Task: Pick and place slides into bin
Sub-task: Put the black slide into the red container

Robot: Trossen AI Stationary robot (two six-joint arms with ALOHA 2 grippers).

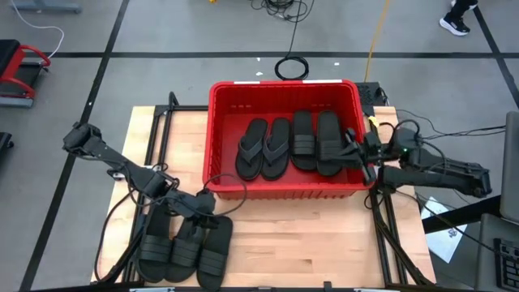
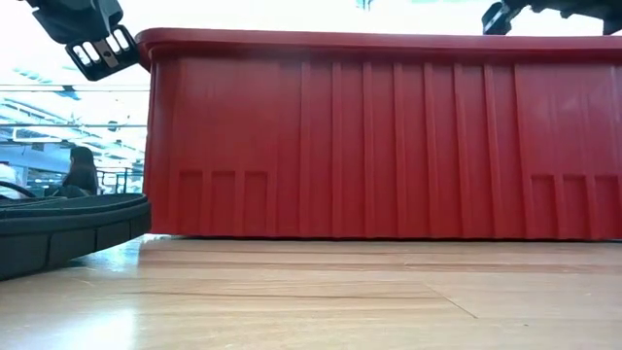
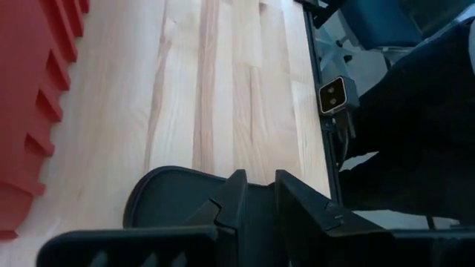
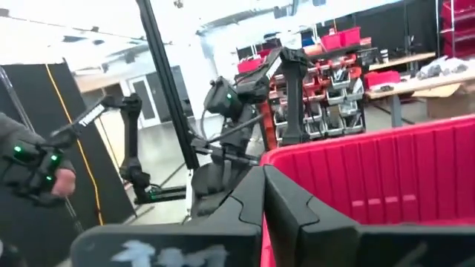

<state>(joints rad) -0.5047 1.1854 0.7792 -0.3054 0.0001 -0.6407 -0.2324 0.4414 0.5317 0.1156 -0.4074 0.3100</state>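
The red bin [image 1: 284,191] stands at the middle of the table. On its floor lie two thong slides [image 1: 263,150] and, to their right, two ribbed-strap slides [image 1: 316,142]. More black slides [image 1: 185,247] lie side by side flat on the wood at the near left, and one shows in the low view [image 2: 68,228]. My left gripper [image 1: 203,203] [image 3: 260,200] hovers above their far ends, by the bin's near left corner. Its fingers are slightly open and touch nothing. My right gripper [image 1: 353,150] [image 4: 263,189] is shut and empty at the bin's right rim.
Bare wood [image 1: 324,243] lies between the bin's near wall and the table's near edge. Cables and a black frame [image 1: 381,219] run along the table's right side. A person's hand [image 4: 33,174] shows in the room beyond the table.
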